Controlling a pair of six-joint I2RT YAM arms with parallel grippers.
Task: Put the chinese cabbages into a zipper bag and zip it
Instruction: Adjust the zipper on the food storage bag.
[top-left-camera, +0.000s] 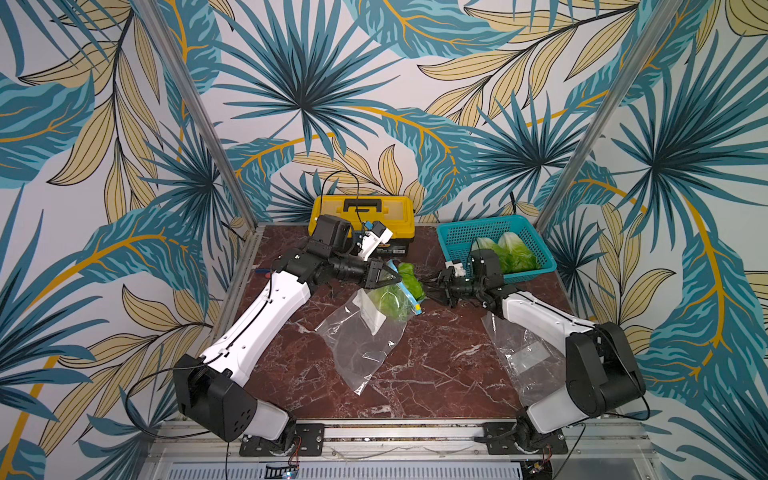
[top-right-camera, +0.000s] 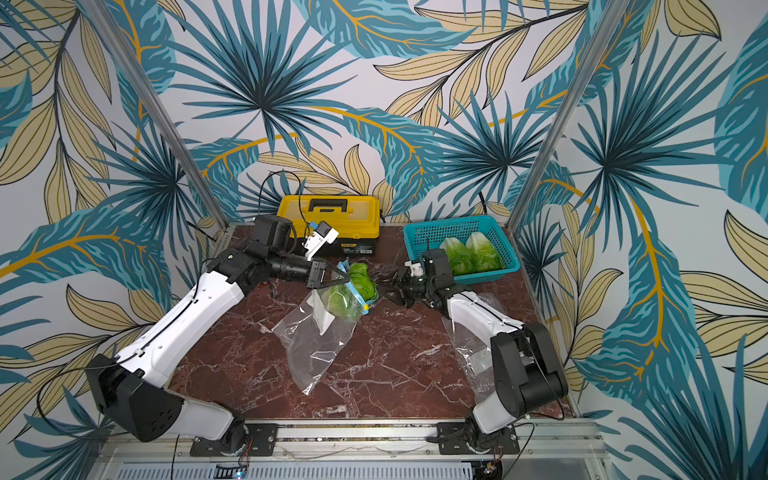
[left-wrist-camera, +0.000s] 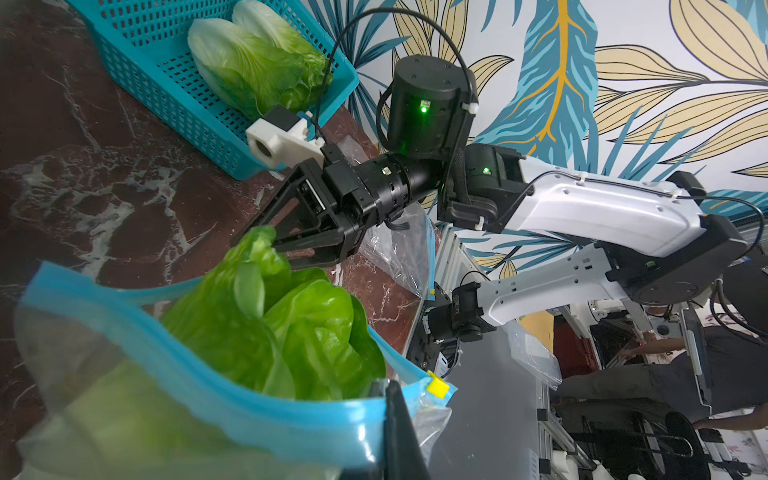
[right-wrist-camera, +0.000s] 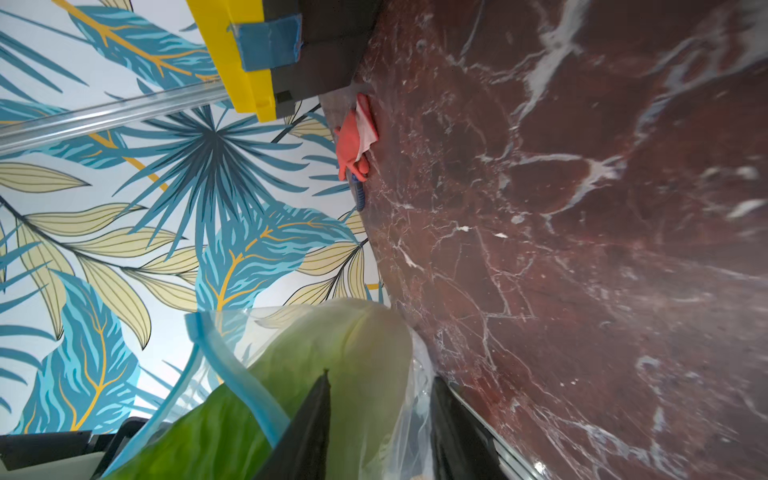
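Observation:
A clear zipper bag (top-left-camera: 365, 340) (top-right-camera: 316, 345) with a blue zip rim (left-wrist-camera: 249, 415) lies mid-table, its mouth raised. My left gripper (top-left-camera: 395, 276) (left-wrist-camera: 395, 399) is shut on that rim beside the yellow slider (left-wrist-camera: 438, 388). One chinese cabbage (top-left-camera: 409, 282) (left-wrist-camera: 291, 332) sits partly in the mouth, its green leaf end sticking out. My right gripper (top-left-camera: 428, 286) (right-wrist-camera: 382, 390) is at that leaf end, jaws apart, with the cabbage (right-wrist-camera: 353, 345) between them. Two more cabbages (top-left-camera: 511, 253) (left-wrist-camera: 257, 66) lie in the teal basket (top-left-camera: 457, 237).
A yellow and black toolbox (top-left-camera: 361, 208) stands at the back, behind my left wrist. A second clear bag (top-left-camera: 523, 357) lies under my right arm. A small red and blue item (right-wrist-camera: 355, 137) rests at the table's left edge. Metal posts stand at the back corners.

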